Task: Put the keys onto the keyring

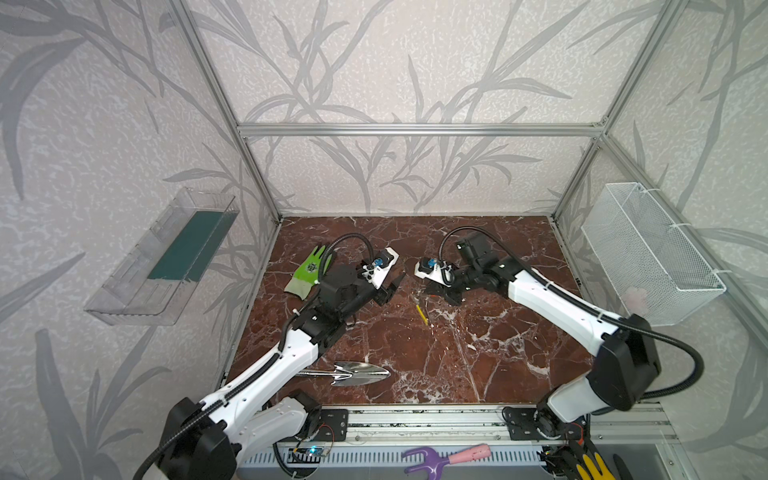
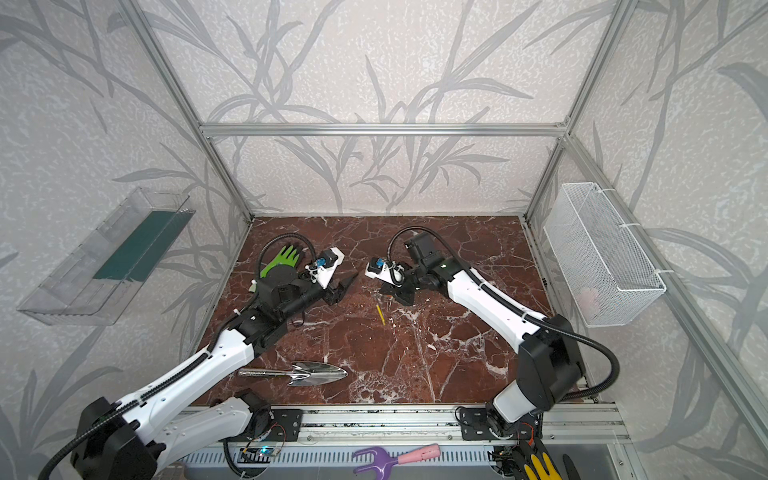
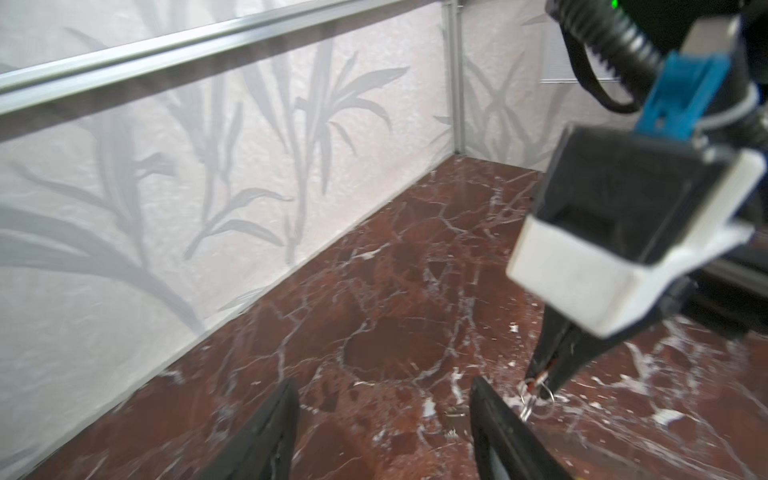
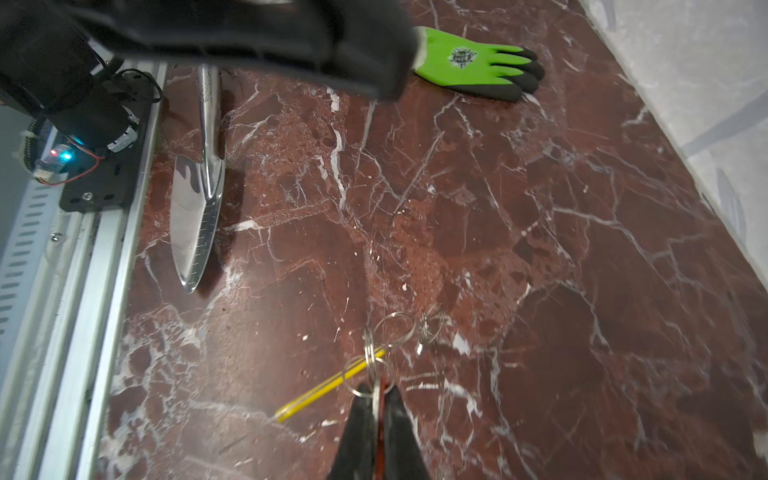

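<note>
Near table centre: right claw clamps red-tag key; left claw open, empty. It should pin keyring before threading.

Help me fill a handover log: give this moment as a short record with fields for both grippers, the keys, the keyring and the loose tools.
left gripper: open, empty, above the marble table
right gripper: shut on small split rings, tips low over the table
keys: red shows between the right gripper's fingers; tags hidden
keyring: yellow segment lies on the table beside those rings; whether threaded, cannot tell
glove: green, flat on the table
trowel: shiny steel, flat near the table's front edge
</note>
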Available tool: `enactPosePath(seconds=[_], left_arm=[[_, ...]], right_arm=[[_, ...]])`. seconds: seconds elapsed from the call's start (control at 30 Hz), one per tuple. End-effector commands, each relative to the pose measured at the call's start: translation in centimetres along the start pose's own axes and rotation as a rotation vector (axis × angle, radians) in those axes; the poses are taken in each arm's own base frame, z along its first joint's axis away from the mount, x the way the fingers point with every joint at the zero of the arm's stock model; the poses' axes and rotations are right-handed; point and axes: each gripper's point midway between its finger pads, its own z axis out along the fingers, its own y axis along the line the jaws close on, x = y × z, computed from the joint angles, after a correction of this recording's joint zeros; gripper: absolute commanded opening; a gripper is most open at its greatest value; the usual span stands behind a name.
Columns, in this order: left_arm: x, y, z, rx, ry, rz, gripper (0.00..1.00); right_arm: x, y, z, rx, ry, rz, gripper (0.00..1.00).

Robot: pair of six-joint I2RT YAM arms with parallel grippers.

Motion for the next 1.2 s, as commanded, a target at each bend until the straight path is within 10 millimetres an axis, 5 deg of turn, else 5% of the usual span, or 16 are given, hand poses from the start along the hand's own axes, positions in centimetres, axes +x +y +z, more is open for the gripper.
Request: enactPosePath(seconds=[0.0, 0.23, 0.53, 0.9, 0.97, 1.07, 1.17], left_arm=[[-0.5, 4.5, -1.8, -0.257, -0.020, -0.023, 0.66], [2.4, 3.9, -1.4, -0.245, 0.039, -0.039, 0.67], [3.9, 2.9, 0.7, -0.195, 0.091, -0.028, 0.70], [5.7, 3.0, 1.7, -0.210, 0.151, -0.017, 0.71], [6.1, 3.4, 1.6, -0.236, 0.159, -0.032, 0.72], [6.8, 4.5, 1.0, -0.296, 0.174, -0.081, 0.73], [7.9, 6.9, -0.8, -0.432, 0.199, -0.115, 0.76]], right_arm=[[-3.7, -1.4, 0.6, 0.046, -0.089, -0.130, 0.00], [3.7, -1.3, 2.8, 0.045, 0.082, -0.066, 0.00], [13.1, 0.1, 2.1, 0.067, 0.417, -0.016, 0.00], [19.7, -0.5, -0.2, 0.139, 0.582, 0.058, 0.01], [20.3, -0.2, -0.2, 0.117, 0.587, 0.079, 0.07], [20.3, -0.2, -0.5, 0.102, 0.575, 0.120, 0.41], [20.5, -0.7, -1.8, 0.138, 0.574, 0.164, 1.00]])
